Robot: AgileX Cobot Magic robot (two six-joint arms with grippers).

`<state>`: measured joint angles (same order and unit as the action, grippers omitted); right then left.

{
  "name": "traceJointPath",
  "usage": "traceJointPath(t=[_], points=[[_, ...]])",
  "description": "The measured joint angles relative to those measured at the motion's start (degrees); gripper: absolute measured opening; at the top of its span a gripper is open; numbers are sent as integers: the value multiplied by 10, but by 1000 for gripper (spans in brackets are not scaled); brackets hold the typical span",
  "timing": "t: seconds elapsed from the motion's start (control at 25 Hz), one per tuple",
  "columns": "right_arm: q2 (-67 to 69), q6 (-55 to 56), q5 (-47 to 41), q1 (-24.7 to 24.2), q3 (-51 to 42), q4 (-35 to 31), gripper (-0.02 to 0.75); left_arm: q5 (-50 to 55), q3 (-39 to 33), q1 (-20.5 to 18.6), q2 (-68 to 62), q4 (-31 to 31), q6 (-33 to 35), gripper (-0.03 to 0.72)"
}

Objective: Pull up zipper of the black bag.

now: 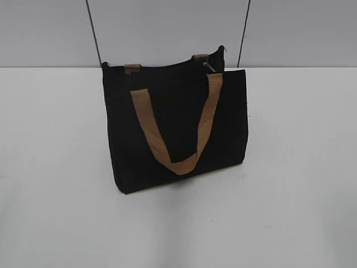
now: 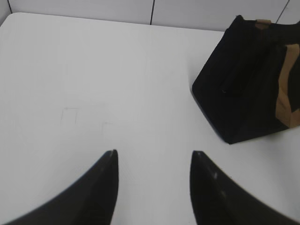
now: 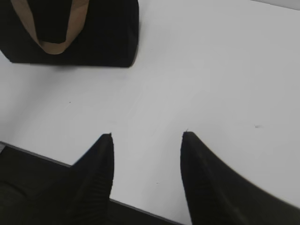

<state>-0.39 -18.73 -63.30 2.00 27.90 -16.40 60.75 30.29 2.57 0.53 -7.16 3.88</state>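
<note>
With both grippers (image 2: 153, 157) (image 3: 146, 137) hanging spread and empty, the soft black bag (image 1: 173, 128) is likely needing bracing while pinching its zipper (image 1: 208, 66) pull.

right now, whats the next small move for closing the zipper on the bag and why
Probably bring the right gripper toward the silvery zipper pull at the black bag's top right end. Both grippers are open, empty and well short of the bag, and the pull sits on the right arm's side.
</note>
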Motion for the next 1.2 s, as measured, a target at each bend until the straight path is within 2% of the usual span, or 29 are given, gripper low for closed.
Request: traceJointPath(t=[0.36, 0.56, 0.8, 1.2], points=[[0, 37, 2, 15, 0, 1, 368, 0, 0, 0, 0, -1, 0, 358], [0, 59, 3, 15, 0, 30, 368, 0, 0, 0, 0, -1, 0, 355], [0, 52, 3, 15, 0, 51, 368, 0, 0, 0, 0, -1, 0, 354], [0, 50, 3, 15, 0, 52, 367, 0, 0, 0, 0, -1, 0, 333]])
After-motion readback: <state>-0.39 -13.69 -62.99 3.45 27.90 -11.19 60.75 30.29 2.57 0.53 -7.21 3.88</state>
